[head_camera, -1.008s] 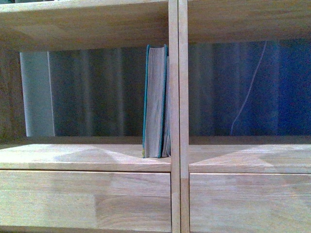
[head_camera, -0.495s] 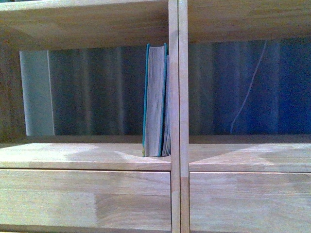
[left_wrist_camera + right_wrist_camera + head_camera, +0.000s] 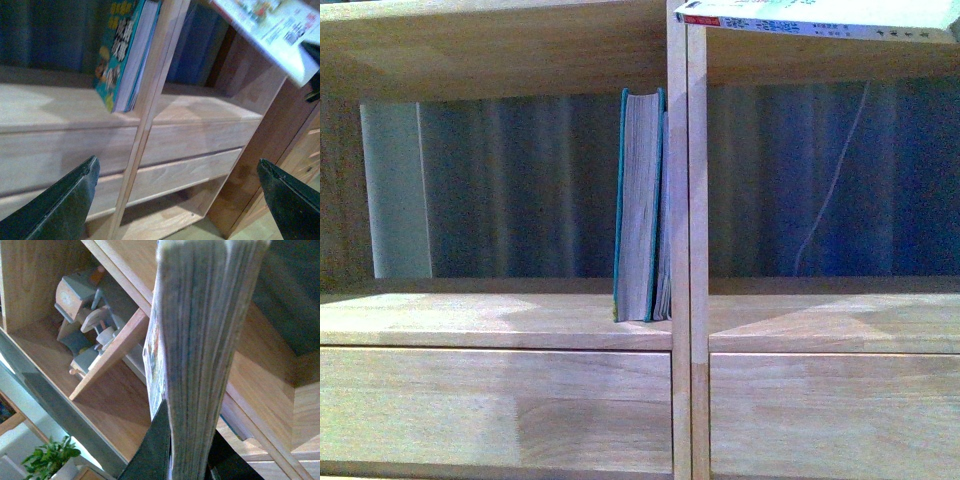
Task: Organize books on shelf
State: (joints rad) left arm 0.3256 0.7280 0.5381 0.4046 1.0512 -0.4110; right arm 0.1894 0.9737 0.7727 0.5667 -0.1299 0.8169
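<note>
Looks like you're halfway: teal book (image 3: 640,205) stands on the shelf (image 3: 490,320) mid-frame, white paperback (image 3: 820,15) upper right is clamped in your right gripper (image 3: 187,452), not yet shelved, left gripper (image 3: 177,167) spread empty.

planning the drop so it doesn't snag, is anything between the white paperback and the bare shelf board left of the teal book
Yes. The white paperback, in the right gripper, hangs high on the right; the upright divider and the teal book stand between it and that board, which looks bare.
</note>
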